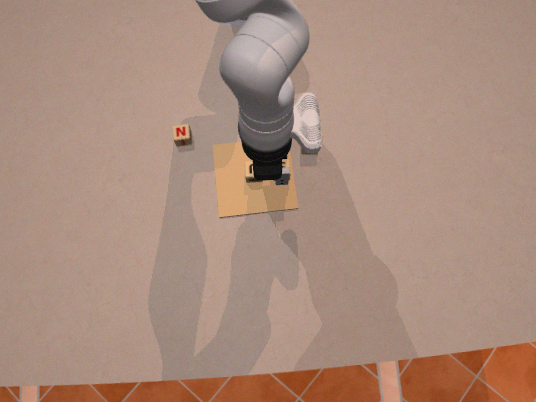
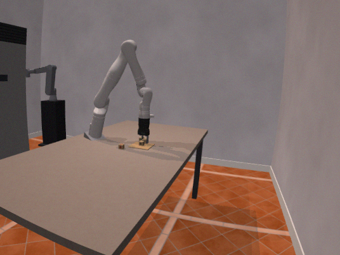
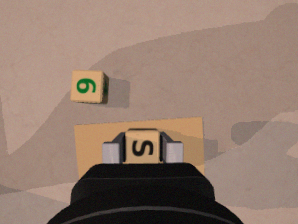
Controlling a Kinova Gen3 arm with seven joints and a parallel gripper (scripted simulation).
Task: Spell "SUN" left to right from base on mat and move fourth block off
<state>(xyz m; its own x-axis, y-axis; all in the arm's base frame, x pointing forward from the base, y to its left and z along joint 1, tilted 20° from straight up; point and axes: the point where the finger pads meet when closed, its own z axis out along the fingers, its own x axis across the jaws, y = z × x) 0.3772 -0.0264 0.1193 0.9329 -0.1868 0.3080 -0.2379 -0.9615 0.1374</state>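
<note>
My gripper (image 3: 142, 142) is shut on a wooden block with a black S (image 3: 143, 147). It holds the block low over the tan mat (image 1: 256, 182), near the mat's middle. I cannot tell whether the block touches the mat. The arm hides most of the held block in the overhead view (image 1: 251, 171). The N block (image 1: 182, 134), with a red letter, lies on the table off the mat's far left corner. It also shows in the side view (image 2: 121, 146). A block with a green 9 (image 3: 88, 87) lies off the mat. The U block is partly in view on the mat, just left of my gripper.
The arm's white wrist housing (image 1: 307, 122) hangs over the table beside the mat's right far corner and hides what lies under it. The table's front edge runs along the bottom of the overhead view.
</note>
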